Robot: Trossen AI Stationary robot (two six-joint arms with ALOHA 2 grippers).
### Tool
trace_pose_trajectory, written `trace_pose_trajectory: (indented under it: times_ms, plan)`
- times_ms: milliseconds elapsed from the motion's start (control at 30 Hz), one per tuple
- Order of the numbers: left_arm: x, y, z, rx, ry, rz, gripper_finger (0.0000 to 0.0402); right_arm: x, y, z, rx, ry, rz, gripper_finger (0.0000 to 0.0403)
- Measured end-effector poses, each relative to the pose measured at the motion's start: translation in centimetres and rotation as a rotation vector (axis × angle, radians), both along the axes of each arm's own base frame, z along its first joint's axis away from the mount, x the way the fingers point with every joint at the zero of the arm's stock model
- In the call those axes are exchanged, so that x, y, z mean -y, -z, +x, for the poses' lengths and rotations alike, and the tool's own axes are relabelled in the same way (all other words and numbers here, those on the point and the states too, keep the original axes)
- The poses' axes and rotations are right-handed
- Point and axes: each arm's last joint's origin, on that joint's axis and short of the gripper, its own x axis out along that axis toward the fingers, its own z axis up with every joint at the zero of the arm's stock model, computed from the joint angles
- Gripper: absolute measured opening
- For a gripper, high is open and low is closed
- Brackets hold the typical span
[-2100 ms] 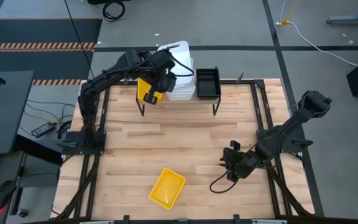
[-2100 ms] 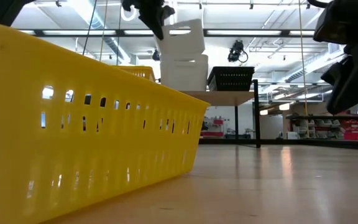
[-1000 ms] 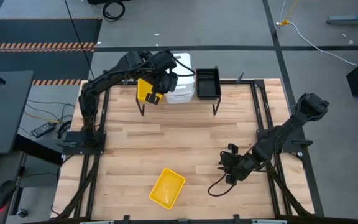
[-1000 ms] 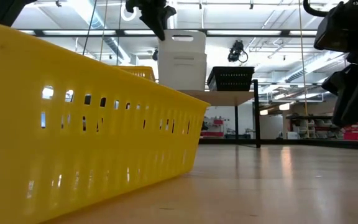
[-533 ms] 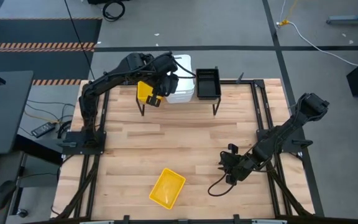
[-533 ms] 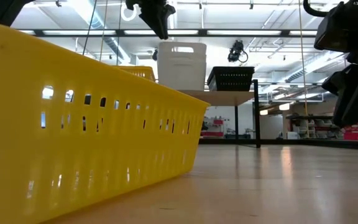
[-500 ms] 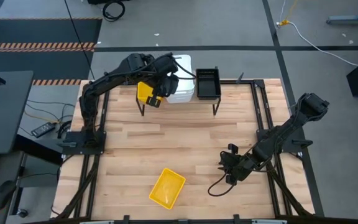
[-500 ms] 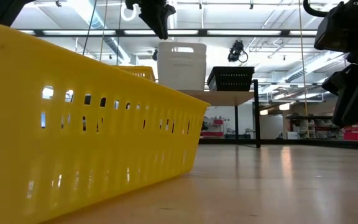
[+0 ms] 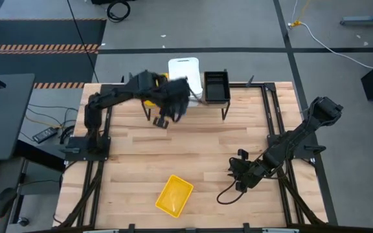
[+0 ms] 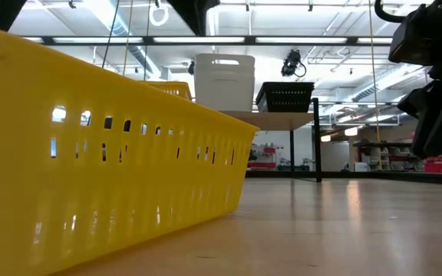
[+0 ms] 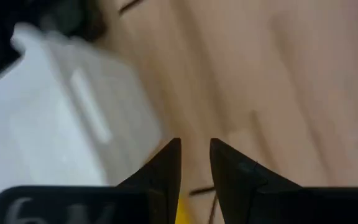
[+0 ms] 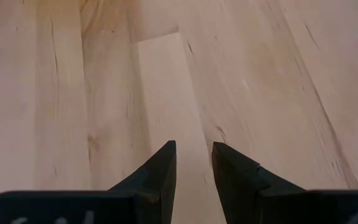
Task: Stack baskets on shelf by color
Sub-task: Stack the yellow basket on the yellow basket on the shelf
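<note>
On the shelf (image 10: 278, 117) at the table's far edge stand stacked white baskets (image 9: 184, 67) and a black basket (image 9: 216, 86). A yellow basket (image 10: 172, 90) also rests there, largely under my left arm in the high view. A second yellow basket (image 9: 174, 195) lies on the table near its front edge. My left gripper (image 9: 163, 120) hangs over the shelf's near edge, open by a narrow gap (image 11: 195, 163) with nothing in it. Over bare wood at the right, my right gripper (image 9: 238, 175) is open and empty (image 12: 194, 163).
The shelf's thin black legs (image 9: 225, 114) stand on the tabletop. Bare wooden table (image 9: 193, 145) lies between the shelf and the near yellow basket. In the low view that yellow basket (image 10: 90, 153) fills the left foreground.
The top white basket has sunk down into the stack on the shelf. My left gripper has left it and swung away from above the white baskets toward the table's near edge, to the shelf's front edge. My right arm has moved down slightly.
</note>
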Motion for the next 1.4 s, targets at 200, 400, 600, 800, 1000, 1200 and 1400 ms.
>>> trace_pose_trajectory:
  times_ms: [200, 400, 600, 800, 1000, 1200, 1400]
  plan:
    - [6.9, 0.0, 0.5, 0.025, 0.093, -0.131, 0.0092, 0.1, 0.0, 0.0, -0.007, -0.028, -0.027, 0.0109]
    - [14.1, 1.7, 1.1, -0.018, 0.16, -0.167, 0.0091, 0.2, 0.1, -0.1, -0.025, -0.077, -0.075, 0.0109]
    - [20.0, 5.3, 2.0, -0.109, 0.118, -0.195, 0.0093, 0.3, 0.2, -0.3, -0.047, -0.128, -0.127, 0.0109]
    - [24.6, 9.6, 2.8, -0.193, 0.08, -0.188, 0.011, 0.3, 0.2, -0.3, -0.052, -0.172, -0.161, 0.0109]
    - [28.3, 12.5, 2.9, -0.211, 0.067, -0.19, 0.0141, 0.4, 0.3, -0.4, -0.067, -0.231, -0.212, 0.0109]
    - [31.1, 13.4, 2.3, -0.169, -0.021, -0.24, 0.0188, 0.7, 0.3, -0.3, -0.081, -0.254, -0.243, 0.0109]
    - [33.7, 15.0, 1.6, -0.173, -0.061, -0.265, 0.0216, 1.2, 0.4, -0.1, -0.113, -0.26, -0.236, 0.0109]
